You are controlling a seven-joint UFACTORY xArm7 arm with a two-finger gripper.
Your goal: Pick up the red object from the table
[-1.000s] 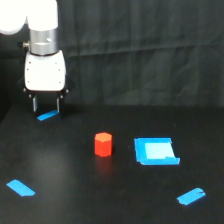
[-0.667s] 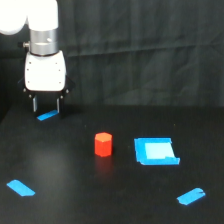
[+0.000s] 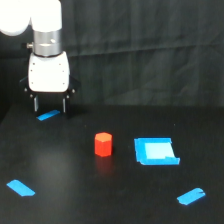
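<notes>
Jaws of the gripper [image 3: 49, 105] hang spread apart and seemingly empty near the table's [image 3: 75, 200] far edge toward the exterior view's left, with the red block [image 3: 103, 144] well apart, nearer mid-table beside a blue square piece [image 3: 155, 151].

Dark pleated curtain backdrop [image 3: 150, 50], soft even lighting, faint sheen on the matte black surface below

We hold our white arm [image 3: 47, 30] upright, the gripper [image 3: 49, 106] pointing down with its two fingers [image 3: 36, 104] apart.
</notes>
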